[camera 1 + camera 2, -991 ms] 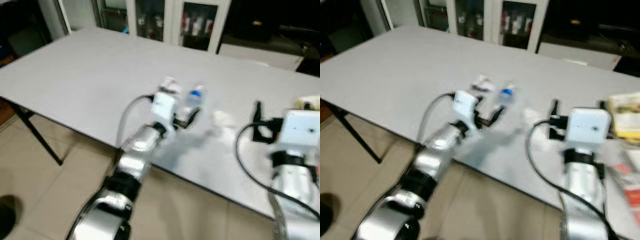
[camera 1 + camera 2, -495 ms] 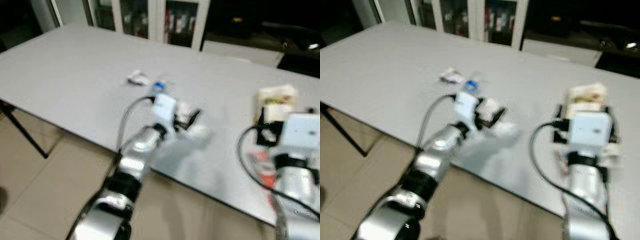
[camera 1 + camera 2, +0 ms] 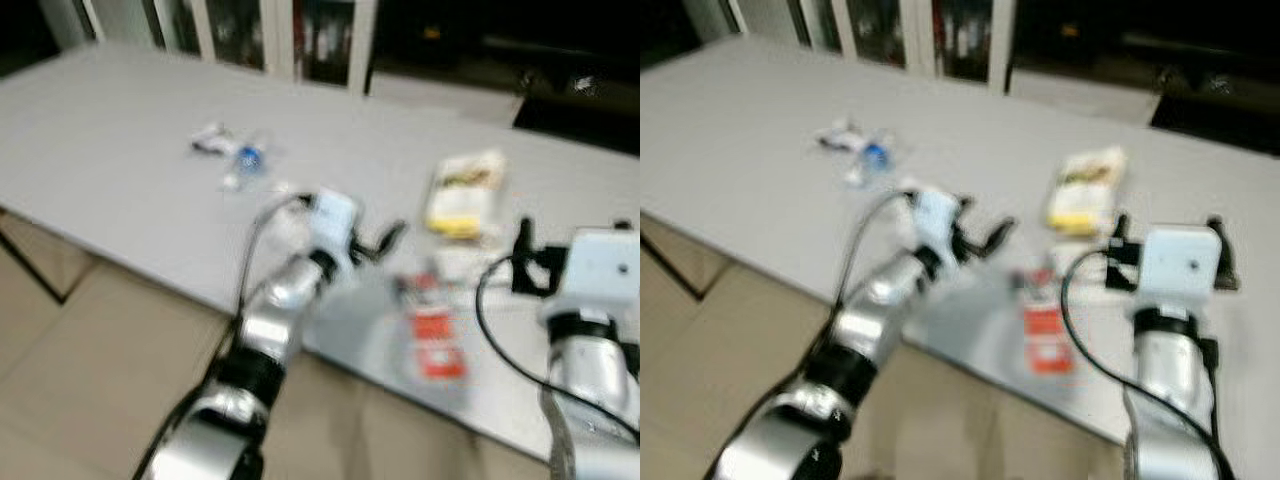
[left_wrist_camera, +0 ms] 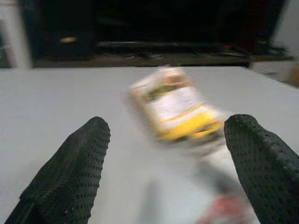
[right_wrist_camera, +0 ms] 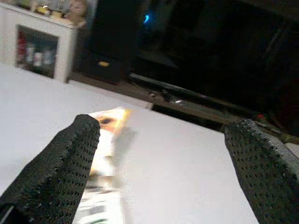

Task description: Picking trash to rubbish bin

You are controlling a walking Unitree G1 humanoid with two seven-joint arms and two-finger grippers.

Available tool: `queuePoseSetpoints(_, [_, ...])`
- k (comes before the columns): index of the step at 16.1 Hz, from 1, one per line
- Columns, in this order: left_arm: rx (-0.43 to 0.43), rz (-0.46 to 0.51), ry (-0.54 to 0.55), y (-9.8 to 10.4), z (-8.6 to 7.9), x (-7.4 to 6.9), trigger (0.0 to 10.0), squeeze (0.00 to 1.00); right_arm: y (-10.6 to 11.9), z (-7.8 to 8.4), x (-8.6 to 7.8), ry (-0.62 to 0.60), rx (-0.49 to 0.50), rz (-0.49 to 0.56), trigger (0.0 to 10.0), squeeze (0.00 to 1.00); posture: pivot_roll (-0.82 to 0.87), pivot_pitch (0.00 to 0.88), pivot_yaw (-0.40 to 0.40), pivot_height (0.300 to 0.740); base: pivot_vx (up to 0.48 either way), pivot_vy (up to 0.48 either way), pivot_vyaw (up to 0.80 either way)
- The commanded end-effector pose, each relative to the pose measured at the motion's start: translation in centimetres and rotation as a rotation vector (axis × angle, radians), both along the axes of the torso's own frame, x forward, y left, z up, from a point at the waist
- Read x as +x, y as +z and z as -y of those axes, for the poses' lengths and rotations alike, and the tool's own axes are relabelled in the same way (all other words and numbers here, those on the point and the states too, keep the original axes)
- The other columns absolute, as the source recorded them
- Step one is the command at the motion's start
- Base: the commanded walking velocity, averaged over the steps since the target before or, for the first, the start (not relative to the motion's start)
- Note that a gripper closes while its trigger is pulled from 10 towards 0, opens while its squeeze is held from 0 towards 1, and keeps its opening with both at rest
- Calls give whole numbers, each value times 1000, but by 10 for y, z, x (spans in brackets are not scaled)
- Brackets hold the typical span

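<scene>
Trash lies on the grey table (image 3: 120,110): a small blue-capped bottle (image 3: 245,160) beside a crumpled wrapper (image 3: 210,140) at the far left, a yellow packet (image 3: 465,190) in the middle, and a red and white packet (image 3: 432,350) near the front edge. My left gripper (image 3: 980,232) hovers open over the table between the bottle and the packets. In its wrist view the yellow packet (image 4: 180,105) lies ahead between the fingers (image 4: 70,172). My right gripper (image 3: 1167,235) is open just right of the yellow packet (image 5: 105,154). The picture is blurred.
The table's front edge (image 3: 150,265) runs diagonally from left to lower right, with beige tiled floor (image 3: 90,380) below it. White glass-door cabinets (image 3: 260,30) stand behind the table's far side. The room to the far right is dark.
The whole picture has slid left, so the camera has turned right. The yellow and red packets have shifted toward the middle of the view. Both grippers stay open and hold nothing.
</scene>
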State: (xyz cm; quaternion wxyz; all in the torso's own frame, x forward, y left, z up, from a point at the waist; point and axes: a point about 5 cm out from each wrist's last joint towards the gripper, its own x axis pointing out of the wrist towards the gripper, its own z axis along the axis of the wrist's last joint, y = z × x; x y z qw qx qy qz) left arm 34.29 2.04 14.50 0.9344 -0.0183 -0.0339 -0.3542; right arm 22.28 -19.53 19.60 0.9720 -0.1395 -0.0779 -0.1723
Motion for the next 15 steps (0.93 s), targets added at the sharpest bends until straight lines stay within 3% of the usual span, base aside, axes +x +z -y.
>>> queuePoseSetpoints(1, [0, 5, 14, 1, -3, 1, 10000, 0, 2, -3, -1, 15, 3, 6, 10000, 0, -17, 61, -8, 740, 0, -454, 0])
queuePoseSetpoints(10, [3, 3, 32, 0, -2, 1, 10000, 0, 2, -4, -1, 39, -4, -14, 10000, 0, -23, 72, -16, 740, 0, -435, 0])
queuePoseSetpoints(15, [-18, -33, 142, -2, -12, 8, 10000, 0, 1, -4, 0, 61, -4, -27, 10000, 0, -26, 73, -20, 740, 0, 0, 0])
